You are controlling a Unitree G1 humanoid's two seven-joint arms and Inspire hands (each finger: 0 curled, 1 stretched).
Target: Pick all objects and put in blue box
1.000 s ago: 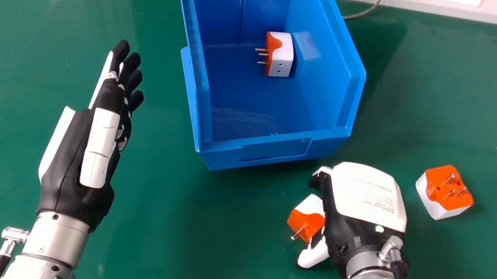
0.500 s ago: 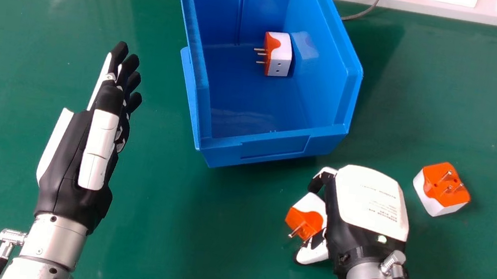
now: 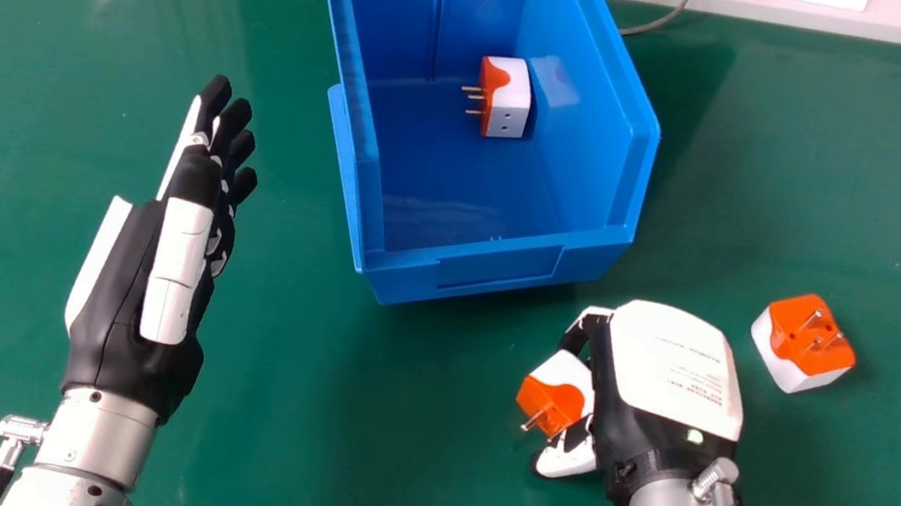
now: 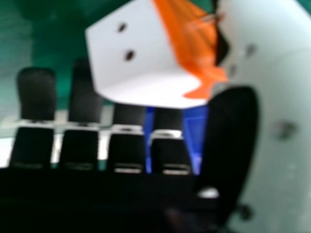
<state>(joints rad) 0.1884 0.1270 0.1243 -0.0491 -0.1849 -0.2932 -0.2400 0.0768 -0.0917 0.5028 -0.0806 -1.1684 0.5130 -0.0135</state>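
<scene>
Your right robot hand (image 3: 673, 366) has edged slightly away from the blue box (image 3: 491, 271). Left of the box, your left robot hand (image 3: 147, 276) idles, straight-fingered. Inside sits one adapter (image 3: 509, 101); nearer you, the right grasps a second adapter (image 3: 555, 399), presumably for lifting in; rightward lies a third adapter (image 3: 806, 341).

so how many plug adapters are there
3 plug adapters: one inside the blue box, one between the fingers and thumb of the right hand, one on the table farther right.
</scene>
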